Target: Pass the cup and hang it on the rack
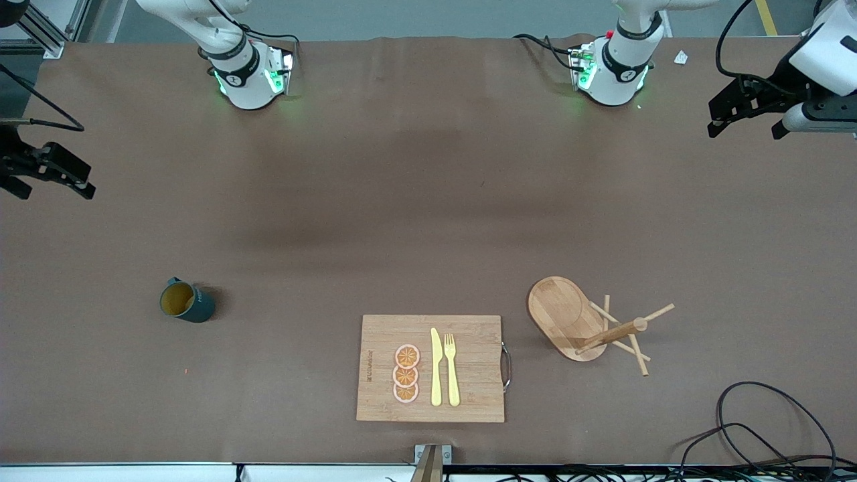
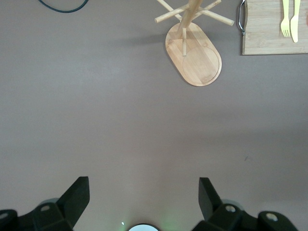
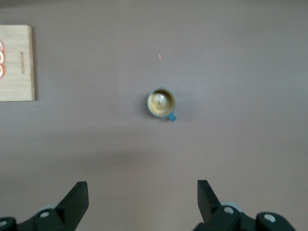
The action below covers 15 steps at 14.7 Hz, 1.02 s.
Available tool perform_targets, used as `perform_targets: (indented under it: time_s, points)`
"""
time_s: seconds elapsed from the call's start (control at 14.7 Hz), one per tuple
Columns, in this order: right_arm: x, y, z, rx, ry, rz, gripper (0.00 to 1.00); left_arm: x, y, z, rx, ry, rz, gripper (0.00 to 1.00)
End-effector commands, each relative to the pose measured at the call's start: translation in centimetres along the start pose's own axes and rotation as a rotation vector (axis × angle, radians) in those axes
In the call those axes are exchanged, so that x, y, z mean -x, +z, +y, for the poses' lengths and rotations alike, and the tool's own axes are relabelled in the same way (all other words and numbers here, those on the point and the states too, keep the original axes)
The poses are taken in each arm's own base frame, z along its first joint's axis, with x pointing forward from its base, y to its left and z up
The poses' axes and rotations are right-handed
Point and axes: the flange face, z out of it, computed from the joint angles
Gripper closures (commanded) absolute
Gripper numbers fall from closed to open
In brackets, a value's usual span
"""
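The cup (image 1: pixel 186 301), a dark teal mug with a gold inside, stands upright on the table toward the right arm's end. It also shows in the right wrist view (image 3: pixel 161 103), well apart from the fingers. The rack (image 1: pixel 566 314) stands on its oval base toward the left arm's end, and its pegs are bare. It also shows in the left wrist view (image 2: pixel 195 60). My right gripper (image 1: pixel 57 189) hangs open and empty over the right arm's end of the table (image 3: pixel 143 192). My left gripper (image 1: pixel 748 127) hangs open and empty over the left arm's end (image 2: pixel 144 192).
A bamboo cutting board (image 1: pixel 475 368) lies between the cup and the rack, nearer the front camera, with orange slices (image 1: pixel 406 373), a yellow knife (image 1: pixel 436 368) and a fork (image 1: pixel 452 368) on it. Black cables (image 1: pixel 756 428) lie at the near corner by the left arm's end.
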Motion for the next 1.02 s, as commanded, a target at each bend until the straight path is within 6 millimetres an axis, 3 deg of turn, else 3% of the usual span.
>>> perform_targets:
  time_s: [0.0, 0.34, 0.68, 0.95]
  points:
    - [0.3, -0.4, -0.7, 0.004, 0.053, -0.015, 0.00, 0.3, -0.4, -0.2, 0.018, -0.012, 0.006, 0.00]
    - [0.0, -0.9, -0.3, 0.007, 0.046, 0.009, 0.00, -0.2, -0.9, -0.5, 0.005, -0.008, 0.020, 0.00]
    - [0.0, -0.8, -0.1, 0.002, 0.050, 0.006, 0.00, -1.0, 0.0, -0.3, 0.006, -0.002, 0.004, 0.00]
    - [-1.3, 2.0, 1.2, 0.002, 0.078, -0.041, 0.00, -0.9, -0.2, -0.2, 0.006, 0.001, 0.007, 0.00]
